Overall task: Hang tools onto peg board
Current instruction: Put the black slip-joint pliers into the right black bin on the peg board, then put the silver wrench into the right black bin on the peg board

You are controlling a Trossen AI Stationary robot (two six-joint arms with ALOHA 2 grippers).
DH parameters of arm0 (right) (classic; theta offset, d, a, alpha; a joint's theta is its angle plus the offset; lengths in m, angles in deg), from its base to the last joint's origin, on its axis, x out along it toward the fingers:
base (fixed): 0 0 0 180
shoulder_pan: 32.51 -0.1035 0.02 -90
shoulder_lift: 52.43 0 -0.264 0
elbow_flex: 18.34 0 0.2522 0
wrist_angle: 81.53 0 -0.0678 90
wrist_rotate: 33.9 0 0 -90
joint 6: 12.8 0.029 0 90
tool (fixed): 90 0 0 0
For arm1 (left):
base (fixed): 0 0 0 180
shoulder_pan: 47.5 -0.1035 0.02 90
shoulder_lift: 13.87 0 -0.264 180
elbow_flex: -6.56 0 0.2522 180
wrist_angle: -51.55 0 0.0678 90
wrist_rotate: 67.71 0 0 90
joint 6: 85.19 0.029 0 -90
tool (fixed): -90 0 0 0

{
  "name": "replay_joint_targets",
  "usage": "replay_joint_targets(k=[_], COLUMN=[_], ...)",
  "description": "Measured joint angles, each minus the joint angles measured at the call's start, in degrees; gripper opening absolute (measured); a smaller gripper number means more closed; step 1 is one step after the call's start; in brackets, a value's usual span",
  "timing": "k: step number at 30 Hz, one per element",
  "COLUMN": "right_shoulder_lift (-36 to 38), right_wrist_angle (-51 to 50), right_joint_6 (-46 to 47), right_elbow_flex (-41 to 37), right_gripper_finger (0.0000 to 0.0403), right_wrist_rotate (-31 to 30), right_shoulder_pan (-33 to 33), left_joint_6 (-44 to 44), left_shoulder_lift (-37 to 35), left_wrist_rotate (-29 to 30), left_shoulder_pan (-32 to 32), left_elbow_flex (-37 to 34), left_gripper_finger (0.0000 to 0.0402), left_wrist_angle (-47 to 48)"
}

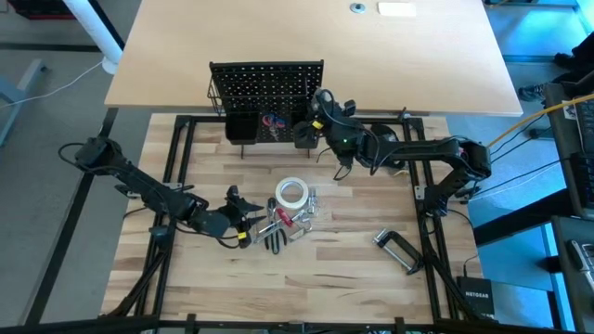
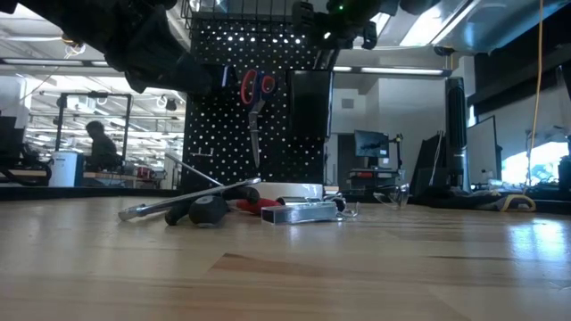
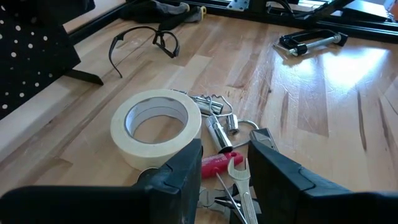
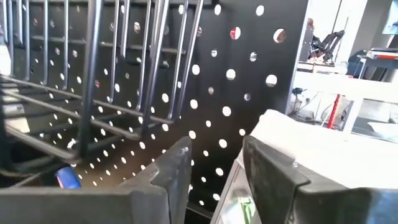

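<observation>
The peg board (image 1: 266, 85) stands upright at the table's far side. Red-handled scissors (image 2: 256, 94) hang on its face, next to a black cup (image 2: 310, 102) and below a wire basket (image 4: 93, 81). My right gripper (image 4: 214, 149) is open, up close against the board's right part (image 1: 318, 100), with nothing between its fingers. A pile of tools lies mid-table: a white tape roll (image 3: 155, 124), a red-handled tool (image 3: 217, 165), a silver spirit level (image 2: 299, 212) and black-handled pliers (image 1: 275, 237). My left gripper (image 3: 227, 146) hovers open above the pile's near left side (image 1: 243, 223).
A black C-clamp (image 1: 399, 250) lies alone at the near right. Safety glasses (image 3: 143, 40) lie between the pile and the board. A pale tabletop (image 1: 316, 42) stands beyond the board. A person (image 2: 100, 143) sits far off in the room behind.
</observation>
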Motion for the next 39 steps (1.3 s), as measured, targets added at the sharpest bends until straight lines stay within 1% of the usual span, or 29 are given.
replay_joint_targets(k=[6, 13, 17, 21, 25, 30, 32, 35, 39], right_shoulder_lift=[0.92, 4.57, 8.14, 12.22, 14.92, 14.97, 14.67, 14.11, 13.19], right_wrist_angle=[2.11, 2.48, -0.22, -9.6, -21.81, -34.55, -38.71, -45.68, -52.75], right_joint_6=[-2.22, -9.79, -11.97, -13.19, -8.16, 0.65, 4.85, 10.83, 19.39], right_elbow_flex=[0.0, 0.0, 0.02, 0.09, 0.09, 0.09, 0.09, 0.07, 0.07], right_gripper_finger=[0.0147, 0.0147, 0.0147, 0.0147, 0.0147, 0.0147, 0.0147, 0.0147, 0.0147], right_wrist_rotate=[-0.29, -0.55, 0.06, 0.02, 1.59, 5.19, 7.18, 11.81, 16.67], right_shoulder_pan=[-1.71, -6.36, -11.59, -19.29, -27.72, -36.6, -39.09, -41.91, -43.87], left_joint_6=[0.0, -0.24, -0.64, -1.26, -1.44, -2.09, -2.32, -2.47, -2.46], left_shoulder_lift=[0.01, 0.04, 0.04, 0.04, 0.04, 0.04, 0.04, 0.04, 0.04], left_wrist_rotate=[0.0, 0.0, -0.02, -0.02, -0.04, -0.04, -0.04, -0.04, -0.05], left_shoulder_pan=[0.01, 0.01, 0.11, 0.23, 0.27, 0.49, 0.67, 0.71, 0.71], left_elbow_flex=[0.0, 0.0, 0.0, 0.0, 0.0, 0.0, 0.0, 0.0, 0.0], left_gripper_finger=[0.012, 0.012, 0.012, 0.012, 0.012, 0.012, 0.012, 0.012, 0.012], left_wrist_angle=[0.01, -0.01, 0.01, 0.03, 0.01, 0.02, -0.01, -0.01, -0.02])
